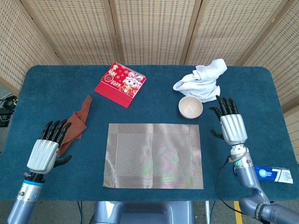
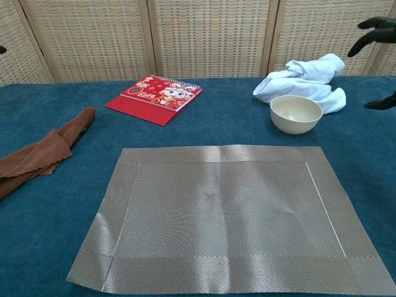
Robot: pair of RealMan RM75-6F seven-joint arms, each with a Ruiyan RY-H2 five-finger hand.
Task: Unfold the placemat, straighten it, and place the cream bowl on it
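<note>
Woven rattan screen (image 1: 154, 28) (folding panels) behind blue table (image 1: 233, 154)

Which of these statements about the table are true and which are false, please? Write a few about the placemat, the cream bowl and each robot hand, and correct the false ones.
1. The placemat lies unfolded and flat on the table. True.
2. The cream bowl stands on the placemat. False: it stands on the blue table, just beyond the mat's far right corner.
3. The right robot hand holds the bowl. False: it is open beside the bowl, holding nothing.
4. The left robot hand holds nothing and is left of the placemat, close to the brown cloth. True.
5. The white cloth lies behind the bowl. True.
6. The red calendar lies on the placemat. False: it lies apart, further back.
</note>
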